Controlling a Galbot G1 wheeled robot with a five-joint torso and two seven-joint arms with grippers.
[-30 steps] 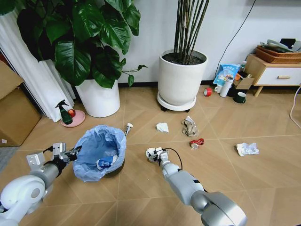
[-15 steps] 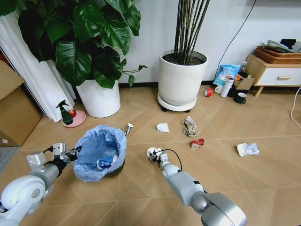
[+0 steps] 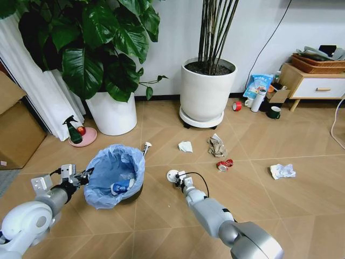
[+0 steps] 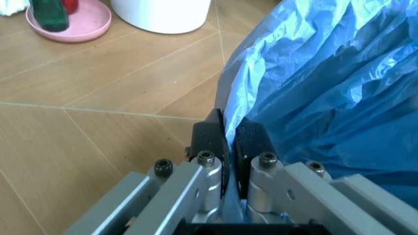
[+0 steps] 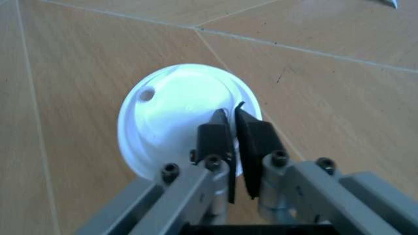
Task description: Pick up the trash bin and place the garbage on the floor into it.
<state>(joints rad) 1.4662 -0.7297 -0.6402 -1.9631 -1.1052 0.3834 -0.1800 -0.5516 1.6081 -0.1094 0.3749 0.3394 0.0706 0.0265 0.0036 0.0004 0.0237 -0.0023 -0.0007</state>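
My left gripper (image 4: 228, 142) stays clamped on the trash bin (image 3: 115, 175) liner at its rim. My right gripper (image 5: 234, 132), pinching the white disc (image 3: 172, 175) edge, has not yet lifted it off the floor (image 3: 161, 226); beyond, tissues and the red can (image 3: 225, 164) wait.

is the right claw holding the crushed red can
No, the right claw is shut on the rim of the white disc, while the red can lies apart on the floor.
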